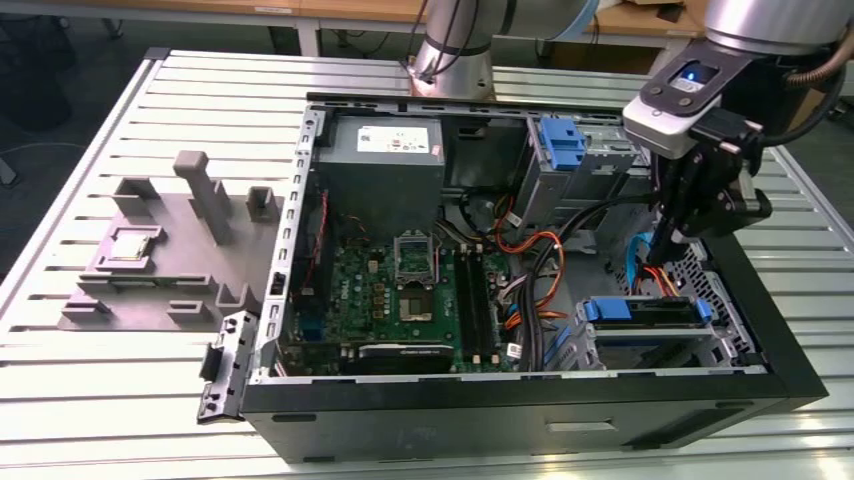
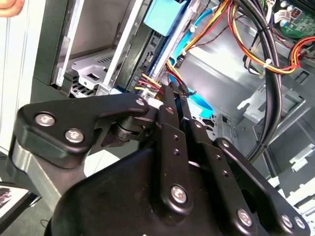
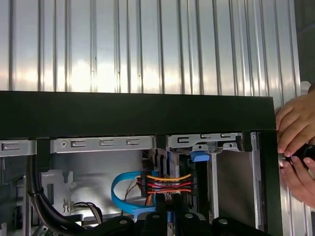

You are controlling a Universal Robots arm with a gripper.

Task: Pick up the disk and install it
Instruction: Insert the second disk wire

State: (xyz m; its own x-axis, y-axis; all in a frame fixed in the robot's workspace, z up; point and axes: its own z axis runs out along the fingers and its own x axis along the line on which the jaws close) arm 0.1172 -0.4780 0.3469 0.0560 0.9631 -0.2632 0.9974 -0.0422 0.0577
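In the exterior view, the disk [image 1: 643,312] lies flat in the metal bay at the near right corner of the open computer case [image 1: 534,400]. Its blue bracket faces the front. My gripper [image 1: 671,240] hangs just behind that bay, close to the case's right wall and over the orange and red wires. In the second wrist view the gripper [image 2: 173,92] has its fingertips together beside a red-and-yellow cable plug [image 2: 146,90]. I see nothing clamped between them. The first wrist view shows the same wires [image 3: 165,182] and a blue flat cable [image 3: 123,194] ahead of the fingers.
A grey power-supply box [image 1: 387,150] and a silver cage with a blue latch [image 1: 561,145] stand at the back of the case. The motherboard [image 1: 400,290] covers part of the case floor. A grey fixture [image 1: 174,250] sits on the slatted table. A person's hands [image 3: 295,147] are at the case's outer wall.
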